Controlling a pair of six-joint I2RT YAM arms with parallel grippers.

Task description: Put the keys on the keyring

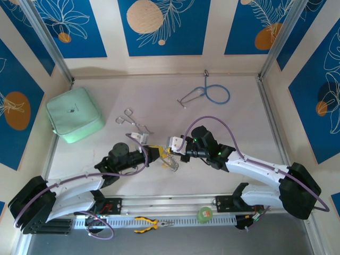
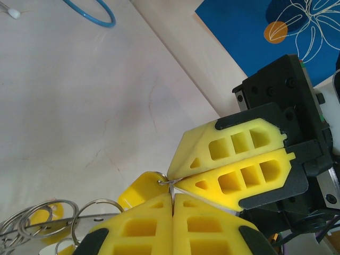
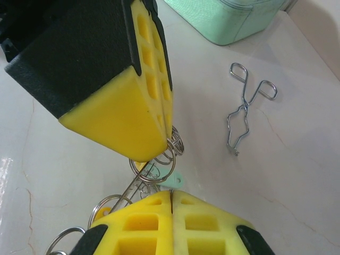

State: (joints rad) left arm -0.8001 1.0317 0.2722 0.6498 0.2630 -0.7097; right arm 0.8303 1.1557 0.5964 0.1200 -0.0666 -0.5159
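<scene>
Over the pale table's middle, we are judging that the left gripper should be holding the wide silvery metal keyring steady while the right gripper is easing its wire through, without shedding the tiny yellow-headed key or tiny teal-headed key. Both grippers are reaching inward, tips meeting, each pinched shut on the keyring's wire.

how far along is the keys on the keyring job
Mid-job: the left fingers and right fingers meet tip to tip, both shut on the keyring. A yellow key and the teal key sit right against it; whether either is threaded yet is unclear. Nothing looks finished or released.
</scene>
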